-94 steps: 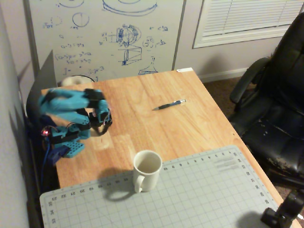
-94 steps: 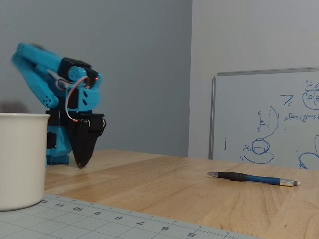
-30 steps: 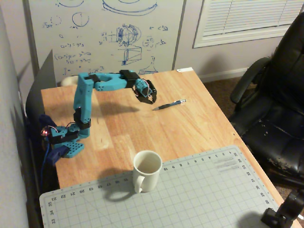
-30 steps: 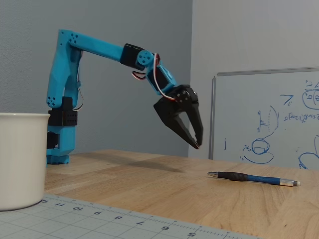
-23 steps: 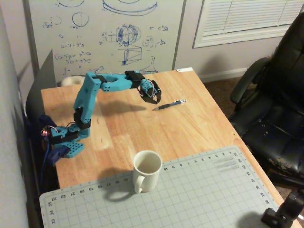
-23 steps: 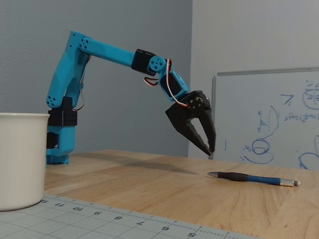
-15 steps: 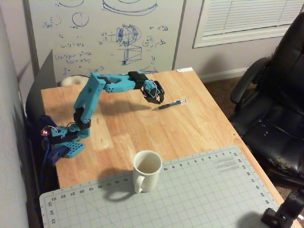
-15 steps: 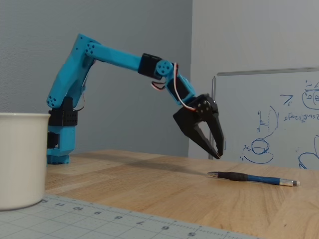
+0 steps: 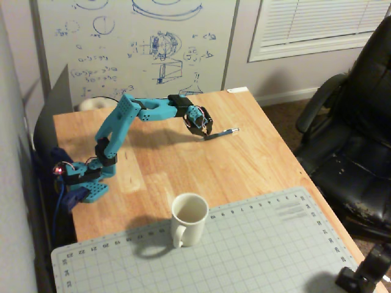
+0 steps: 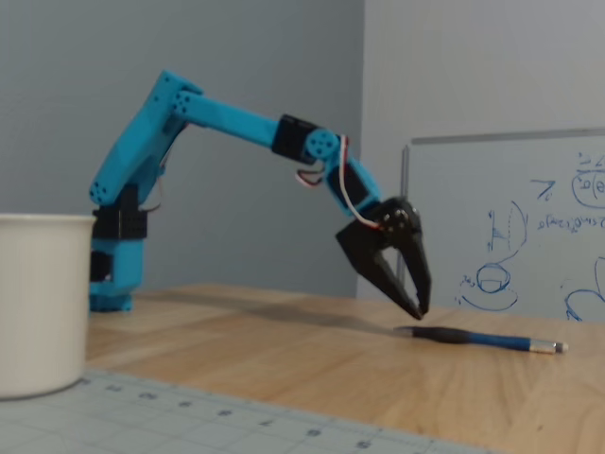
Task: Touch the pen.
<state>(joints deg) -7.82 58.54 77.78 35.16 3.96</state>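
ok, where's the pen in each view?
In a fixed view looking down: pen right of center on the wooden table, just right of the hand.
In a fixed view from table level: pen lower right, under the hand.
Shared landmark: white mug.

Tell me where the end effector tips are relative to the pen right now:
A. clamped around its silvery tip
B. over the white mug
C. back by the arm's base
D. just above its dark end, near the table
D: in the low fixed view the end effector tips hang just above the pen's dark end.
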